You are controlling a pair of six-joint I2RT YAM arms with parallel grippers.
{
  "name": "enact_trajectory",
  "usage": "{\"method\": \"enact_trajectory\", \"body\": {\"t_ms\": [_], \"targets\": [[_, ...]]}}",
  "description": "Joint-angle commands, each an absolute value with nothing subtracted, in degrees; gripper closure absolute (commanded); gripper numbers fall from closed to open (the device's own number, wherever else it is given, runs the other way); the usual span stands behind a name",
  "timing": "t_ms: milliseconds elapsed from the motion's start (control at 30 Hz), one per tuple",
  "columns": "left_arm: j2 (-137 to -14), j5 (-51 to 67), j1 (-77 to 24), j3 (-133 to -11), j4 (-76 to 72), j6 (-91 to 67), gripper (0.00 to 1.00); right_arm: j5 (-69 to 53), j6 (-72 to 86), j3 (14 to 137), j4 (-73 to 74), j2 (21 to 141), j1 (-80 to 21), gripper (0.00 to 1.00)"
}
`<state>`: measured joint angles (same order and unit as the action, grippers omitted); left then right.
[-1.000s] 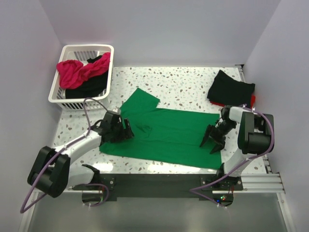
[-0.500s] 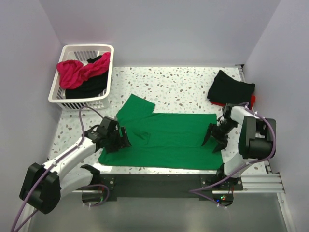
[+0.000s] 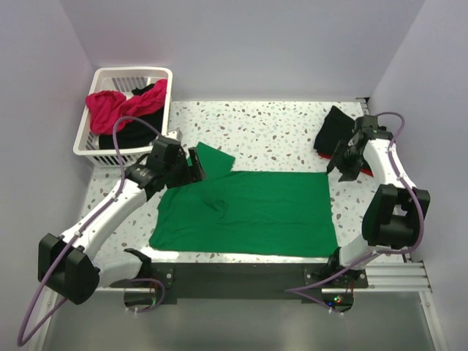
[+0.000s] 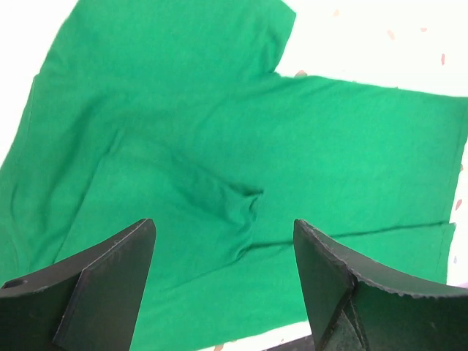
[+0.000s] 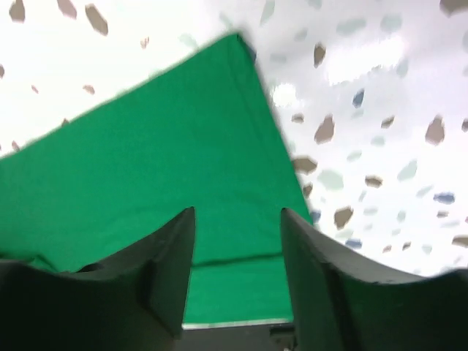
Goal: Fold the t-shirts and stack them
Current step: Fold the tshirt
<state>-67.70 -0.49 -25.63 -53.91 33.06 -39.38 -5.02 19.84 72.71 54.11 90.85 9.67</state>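
Observation:
The bright green t-shirt (image 3: 248, 212) lies spread flat on the speckled table, one sleeve sticking out at its far left corner, a small wrinkle near its left part. It fills the left wrist view (image 4: 234, 146) and shows in the right wrist view (image 5: 161, 183). My left gripper (image 3: 196, 170) is open and empty, raised over the shirt's far left by the sleeve. My right gripper (image 3: 344, 167) is open and empty, raised past the shirt's far right corner. A black t-shirt (image 3: 344, 130) lies folded over a red one (image 3: 382, 153) at the far right.
A white slatted basket (image 3: 91, 142) at the far left holds a magenta-pink shirt (image 3: 110, 108) and a black shirt (image 3: 139, 128). The table's near edge and the dark arm rail (image 3: 241, 272) run just below the shirt. Walls close in on both sides.
Both grippers have left the shirt's near part and lifted away towards the far side, left towards the sleeve, right towards the black shirt. The green shirt now lies flatter and squarer.

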Motion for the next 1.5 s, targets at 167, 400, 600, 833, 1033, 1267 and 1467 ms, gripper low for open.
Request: {"method": "enact_trajectory", "body": {"t_ms": [167, 400, 600, 833, 1033, 1267, 1467], "targets": [[-70.9, -2.8, -25.8, -59.3, 28.1, -36.9, 0.19, -2.3, 22.9, 74.6, 39.0, 98.3, 9.8, 0.55], [-72.7, -2.3, -25.8, -60.2, 25.9, -35.9, 0.18, -2.1, 22.8, 74.9, 34.6, 103.1, 9.6, 0.56], [-75.4, -2.1, -25.8, -61.9, 25.6, -35.1, 0.18, -1.1, 22.7, 74.0, 33.9, 104.9, 9.5, 0.56], [-77.3, -1.5, -25.8, -62.7, 24.7, -34.5, 0.18, -0.5, 22.3, 72.8, 32.9, 107.0, 9.5, 0.57], [-78.3, -1.6, -25.7, -63.8, 25.0, -33.9, 0.18, -1.5, 22.7, 72.0, 32.3, 107.8, 9.5, 0.6], [-79.0, -1.6, -25.7, -63.7, 24.5, -33.8, 0.17, -2.0, 23.3, 71.2, 31.6, 109.2, 9.2, 0.61], [-81.2, -2.7, -25.7, -68.1, 26.2, -31.6, 0.17, -1.1, 23.5, 70.4, 31.2, 110.2, 9.1, 0.67]]}}
